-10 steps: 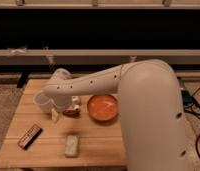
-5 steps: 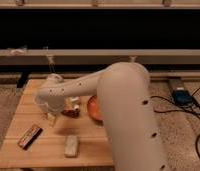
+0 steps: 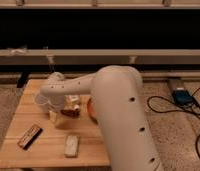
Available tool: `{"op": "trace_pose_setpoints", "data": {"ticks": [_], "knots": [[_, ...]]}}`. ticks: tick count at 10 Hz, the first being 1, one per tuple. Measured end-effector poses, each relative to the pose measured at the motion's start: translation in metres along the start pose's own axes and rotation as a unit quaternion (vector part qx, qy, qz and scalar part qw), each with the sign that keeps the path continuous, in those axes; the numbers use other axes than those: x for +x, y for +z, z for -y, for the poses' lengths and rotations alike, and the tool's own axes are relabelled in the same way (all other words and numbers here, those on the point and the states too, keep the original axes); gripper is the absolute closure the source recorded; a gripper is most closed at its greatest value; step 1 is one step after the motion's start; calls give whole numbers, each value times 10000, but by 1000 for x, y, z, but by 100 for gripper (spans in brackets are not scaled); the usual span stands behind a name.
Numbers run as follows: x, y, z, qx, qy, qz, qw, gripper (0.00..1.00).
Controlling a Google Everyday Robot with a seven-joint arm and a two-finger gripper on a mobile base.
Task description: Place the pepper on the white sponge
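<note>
Looming up from the bottom edge as a thick, glossy white robot arm (image 3: pixel 120 120), swelling to a rounded shoulder. Stretching leftward from there as a slimmer link dotted with small holes, then folding down at a rounded joint over the left half of the worktop.

Spreading beneath it as a light wooden rectangular worktop (image 3: pixel 23 107), standing on a speckled carpet floor (image 3: pixel 168 130).

Peeking out from behind the arm as a round orange-red bowl (image 3: pixel 90 107), mostly hidden.

Standing just left of the wrist as a white cup (image 3: pixel 42 100), partly covered by the arm.

Resting near the front left corner as a dark rectangular bar with a tan stripe (image 3: pixel 29 136), lying on a diagonal.

Lying near the front edge as a small off-white rectangular sponge (image 3: pixel 71 145) with rounded corners, long axis running front to back.

Hanging low from the wrist, between cup and bowl, as the pale two-finger pincer (image 3: pixel 64 110). Pointing down at the wood, fingers spread wide, not pinching the pepper.

Lying on the worktop just beside the pincer's tips as a small, glossy, dark red-brown curved pepper (image 3: pixel 70 113). Running roughly left to right along its long axis, about parallel to the front edge; not possible to tell which end is the stem. Sitting behind the sponge, near it but apart, not touching.
</note>
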Motion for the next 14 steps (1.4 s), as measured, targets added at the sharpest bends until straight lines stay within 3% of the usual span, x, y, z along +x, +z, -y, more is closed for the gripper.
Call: {"op": "trace_pose_setpoints", "data": {"ticks": [6,14], "knots": [[-17,6,-24,65,322,67,9994,23],[-35,11,-27,-97,374,273,9989,98]]}}
